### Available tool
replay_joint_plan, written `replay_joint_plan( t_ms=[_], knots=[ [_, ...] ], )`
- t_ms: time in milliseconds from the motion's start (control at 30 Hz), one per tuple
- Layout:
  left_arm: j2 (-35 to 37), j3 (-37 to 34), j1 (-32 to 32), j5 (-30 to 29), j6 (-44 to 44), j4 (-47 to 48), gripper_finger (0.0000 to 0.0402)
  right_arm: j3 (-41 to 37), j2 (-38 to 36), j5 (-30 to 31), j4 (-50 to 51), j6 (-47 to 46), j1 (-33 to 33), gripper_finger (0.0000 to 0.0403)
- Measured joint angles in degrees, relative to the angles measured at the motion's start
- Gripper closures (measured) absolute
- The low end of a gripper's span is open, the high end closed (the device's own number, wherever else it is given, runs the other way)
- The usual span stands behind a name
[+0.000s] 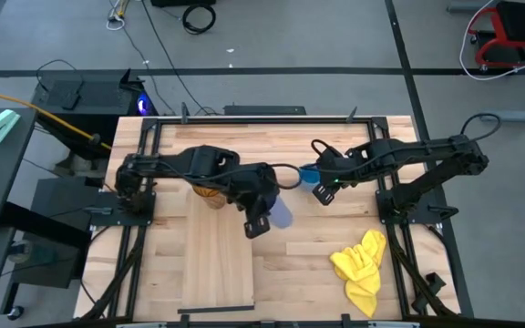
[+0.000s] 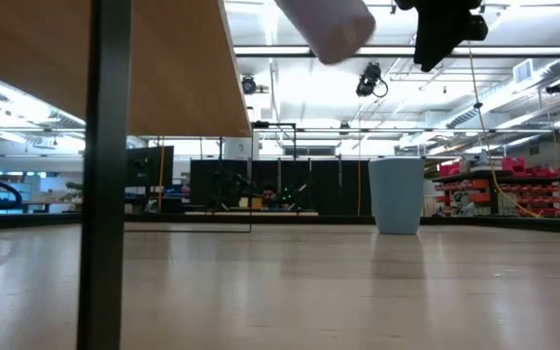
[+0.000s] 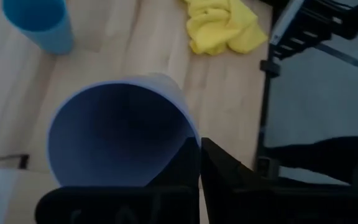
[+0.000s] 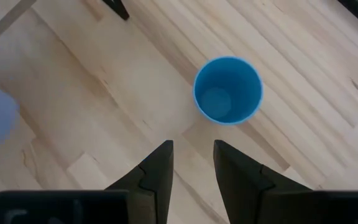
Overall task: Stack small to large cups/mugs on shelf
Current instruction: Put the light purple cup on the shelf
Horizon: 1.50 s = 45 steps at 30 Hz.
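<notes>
My left gripper (image 1: 261, 221) is shut on the lavender cup (image 1: 283, 215), which hangs tilted well above the table in the low view (image 2: 331, 27). The short blue cup (image 4: 227, 90) stands upright on its base on the table top, mouth up. My right gripper (image 4: 192, 167) hovers above and beside it, open, with nothing between its fingers. The amber tumbler (image 1: 212, 195) shows only partly under my left arm, at the far end of the shelf (image 1: 219, 264), a pale board raised above the table. My left gripper holds the lavender cup by its rim (image 3: 188, 134). One finger (image 3: 184, 163) is inside the mouth and the other (image 3: 225, 171) is outside the wall. The fingers come slanting down from the table's left. The cup is lifted clear and tilted, its mouth toward the wrist.
A crumpled yellow cloth (image 1: 361, 264) lies near the table's front right. The table's dark frame rails (image 1: 392, 228) run along both sides. A dark post (image 2: 105, 175) stands close in front of the low camera.
</notes>
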State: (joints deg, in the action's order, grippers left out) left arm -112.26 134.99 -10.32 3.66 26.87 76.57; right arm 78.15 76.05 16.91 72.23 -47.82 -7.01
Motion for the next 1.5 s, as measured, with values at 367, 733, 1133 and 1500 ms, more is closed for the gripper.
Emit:
replay_joint_plan(
  t_ms=[367, 733, 1133, 1500],
  knots=[
    [3.03, 0.03, -3.77, 3.25, 8.55, 13.29, 0.0393, 0.0, -0.09, 1.02, 0.16, 2.26, 0.0, 0.028],
    [7.21, 0.01, -5.57, 4.09, 17.77, 13.43, 0.0393, 0.0, -0.11, 2.75, -0.33, 4.09, 0.11, 0.028],
    [7.75, -0.32, -9.64, 1.52, 24.31, 13.36, 0.0393, 0.0, -0.11, 3.73, -0.42, 5.61, 0.11, 0.028],
    [7.69, -4.19, -11.52, -2.24, 30.27, 13.35, 0.0393, 0.0, -0.11, 4.07, -0.74, 7.17, 0.11, 0.028]
  ],
)
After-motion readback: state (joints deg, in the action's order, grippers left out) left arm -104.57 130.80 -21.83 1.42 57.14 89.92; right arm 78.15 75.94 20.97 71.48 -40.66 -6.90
